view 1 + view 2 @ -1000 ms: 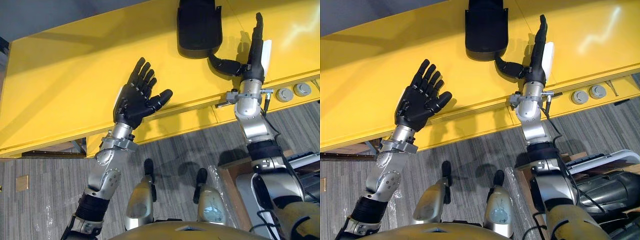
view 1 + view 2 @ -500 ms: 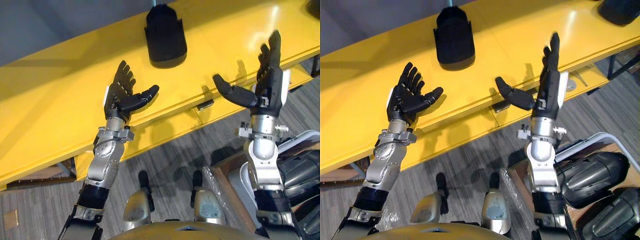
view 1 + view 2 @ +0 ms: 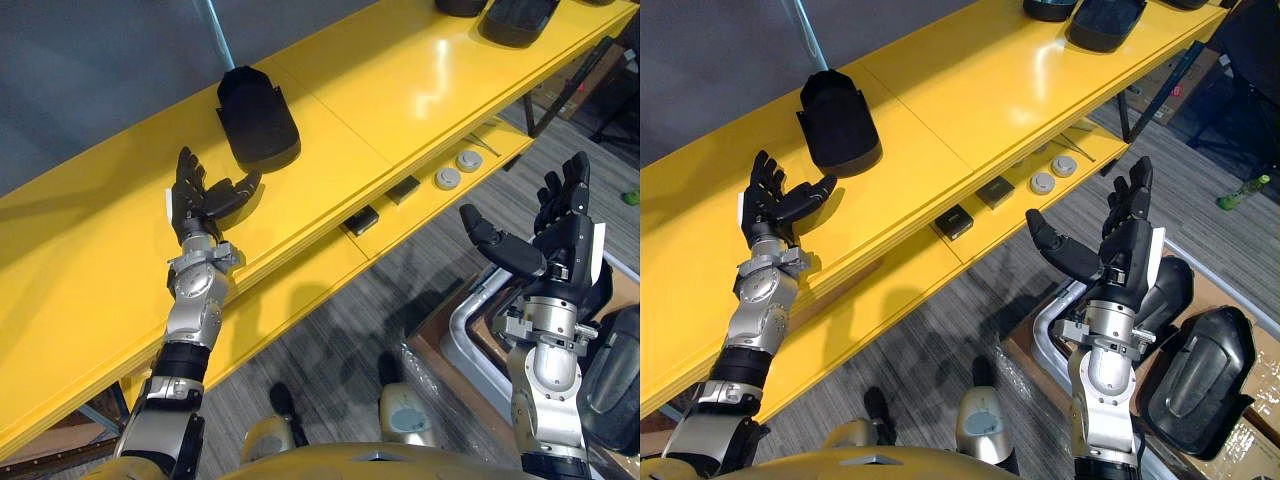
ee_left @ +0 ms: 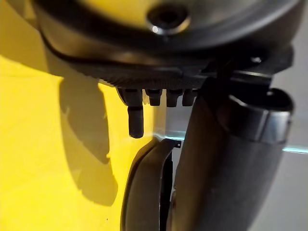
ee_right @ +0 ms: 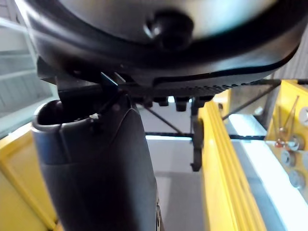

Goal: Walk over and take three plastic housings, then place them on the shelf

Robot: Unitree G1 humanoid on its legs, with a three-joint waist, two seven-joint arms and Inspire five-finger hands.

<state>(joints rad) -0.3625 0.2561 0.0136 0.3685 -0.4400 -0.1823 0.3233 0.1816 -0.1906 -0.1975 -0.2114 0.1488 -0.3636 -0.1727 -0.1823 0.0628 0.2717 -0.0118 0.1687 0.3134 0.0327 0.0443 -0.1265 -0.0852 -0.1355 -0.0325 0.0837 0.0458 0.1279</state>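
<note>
A black plastic housing (image 3: 258, 120) lies flat on the yellow shelf (image 3: 400, 90); its edge (image 4: 144, 187) also shows in the left wrist view. My left hand (image 3: 198, 200) is open over the shelf just in front of that housing, thumb pointing toward it, not touching it. My right hand (image 3: 1122, 245) is open and holds nothing, raised over the floor well off the shelf's front edge. Three more black housings (image 3: 1105, 20) lie at the shelf's far right end. Further housings (image 3: 1200, 370) rest in a cardboard box at my lower right.
A lower yellow ledge (image 3: 890, 290) juts out under the shelf, carrying two small black blocks (image 3: 955, 220) and two round grey parts (image 3: 1042, 183). A green bottle (image 3: 1245, 190) lies on the grey floor at the right. A grey wall stands behind the shelf.
The camera has swung right, shifting the whole picture. My right hand has pulled back from beside the housing to off the shelf. The left hand stays open near the housing.
</note>
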